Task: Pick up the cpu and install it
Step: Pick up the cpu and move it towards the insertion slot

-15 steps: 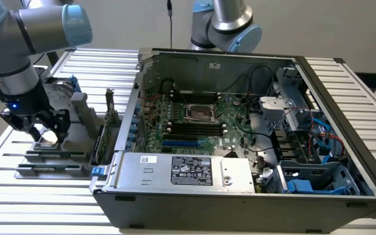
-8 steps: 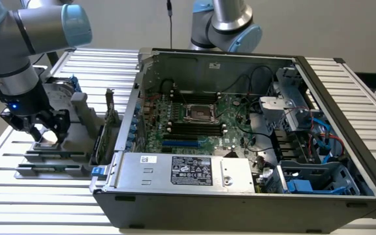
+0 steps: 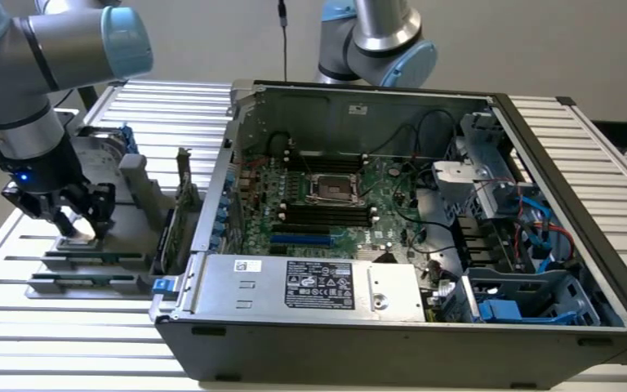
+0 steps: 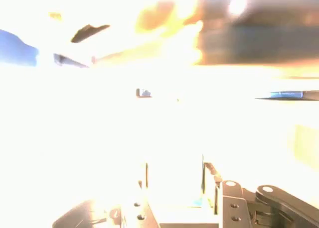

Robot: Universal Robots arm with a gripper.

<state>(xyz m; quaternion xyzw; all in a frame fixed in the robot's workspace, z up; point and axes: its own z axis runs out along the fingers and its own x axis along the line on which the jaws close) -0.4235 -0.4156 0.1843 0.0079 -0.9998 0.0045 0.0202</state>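
While claw point(image 3: 79, 222) is gripping cpu point(image 3: 77, 238) by its edges, chip is lying flat on holder point(image 3: 95, 261) on desk point(image 3: 74, 327), outside computer case point(image 3: 401, 347), off its side at exterior view's left. Judging light, stiff, slick-topped, fragile; taking hold by opposite thin edges looking soundest.

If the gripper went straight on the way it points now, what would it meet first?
Pointing straight down, the gripper would probably meet the grey fixture first, just under the cpu held in its jaws. Depth is unclear; it may already touch.
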